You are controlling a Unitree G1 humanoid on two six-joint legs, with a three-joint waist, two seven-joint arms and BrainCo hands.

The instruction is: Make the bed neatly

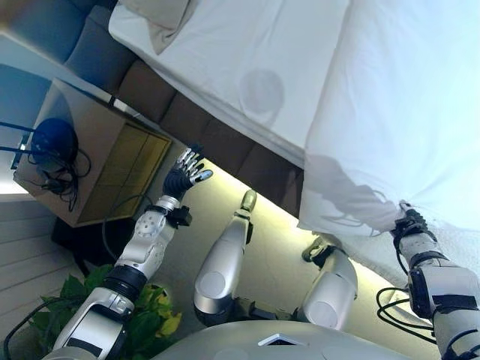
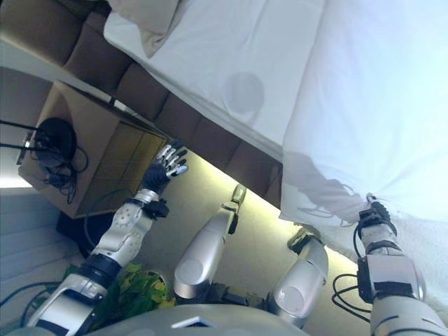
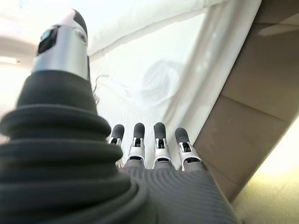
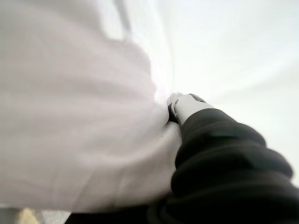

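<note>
No writing could be read anywhere. Left hand [image 1: 184, 178] hung open in the air beside the brown bed frame [image 1: 225, 146]; right hand [image 1: 409, 223] gripped the white blanket's [image 1: 397, 105] hanging edge over the bed.

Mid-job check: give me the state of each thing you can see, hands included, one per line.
Duvet: hanging over the bed's side, edge bunched at the right hand.
Sheet: flat on the mattress, partly covered by the duvet.
Pillow: lying at the head end.
Left hand: open, raised, holding nothing.
Right hand: shut on the duvet.
</note>
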